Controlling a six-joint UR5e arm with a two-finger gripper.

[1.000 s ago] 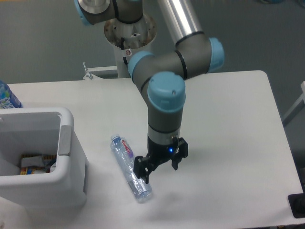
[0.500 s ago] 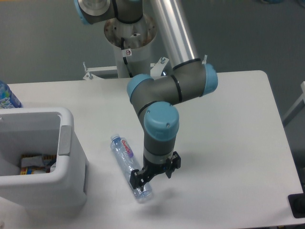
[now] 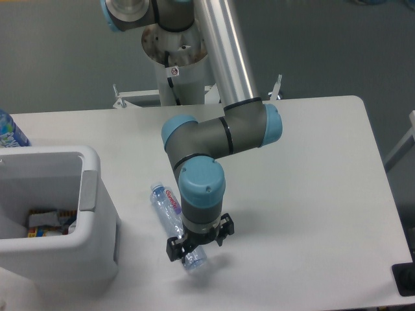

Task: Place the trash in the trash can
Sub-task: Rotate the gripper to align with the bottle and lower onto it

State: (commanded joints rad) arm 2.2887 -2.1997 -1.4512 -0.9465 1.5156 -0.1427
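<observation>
The trash in view is a crushed clear plastic bottle [image 3: 170,214] with a pale cap and pink-purple label, lying on the white table at the centre front. Its cap points toward the back left. My gripper [image 3: 196,248] hangs low over the bottle's lower end, open, with one finger on each side of it. The bottle's bottom end shows just below the gripper. The trash can [image 3: 91,223] is a white bin with a thick rim and a grey panel, standing at the left. Some wrappers lie inside it.
A blue-labelled bottle [image 3: 9,131] stands at the far left edge behind the bin. The arm's base post [image 3: 176,58] rises at the back of the table. A dark object [image 3: 404,278] sits at the front right corner.
The gripper has moved left and down, from beside the bottle's lower end to straddling it. The bottle has not moved.
</observation>
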